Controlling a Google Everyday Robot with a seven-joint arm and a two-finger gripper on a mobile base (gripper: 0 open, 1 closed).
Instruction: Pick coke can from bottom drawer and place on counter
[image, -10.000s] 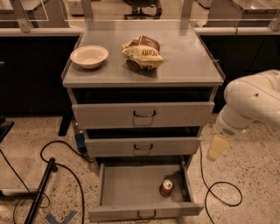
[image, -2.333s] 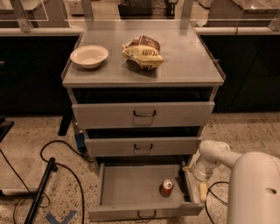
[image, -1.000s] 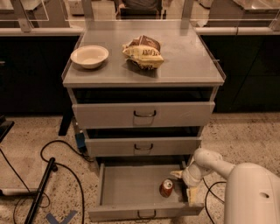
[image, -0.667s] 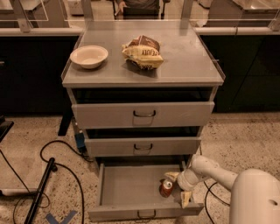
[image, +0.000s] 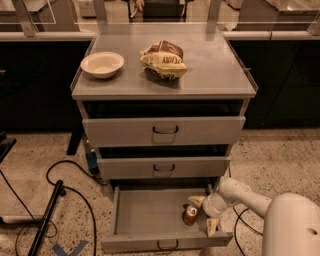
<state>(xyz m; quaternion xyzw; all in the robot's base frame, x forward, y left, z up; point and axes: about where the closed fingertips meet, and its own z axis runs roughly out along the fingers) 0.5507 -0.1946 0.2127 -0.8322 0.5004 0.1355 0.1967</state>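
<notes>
Gripper (image: 204, 216) sits low in the bottom drawer (image: 145, 212), fingers spread wide, nothing held. The coke can (image: 189, 215) stands just left of it, at the mouth. I'd nudge in until both fingers straddle the can, then squeeze. The counter (image: 210, 70) is well above and behind.

A round cream bowl (image: 102, 64) sits upper left, just beside a crumpled yellow-and-brown snack bag (image: 164, 60) at upper centre. Two grey metal drawers with dark wire handles, upper (image: 164, 131) and middle (image: 163, 167), stand slightly open mid-frame. Black cables (image: 65, 170) loop over speckled floor (image: 280, 155) lower left. The gripper (image: 204, 214) sits lower right, fingers spread.
</notes>
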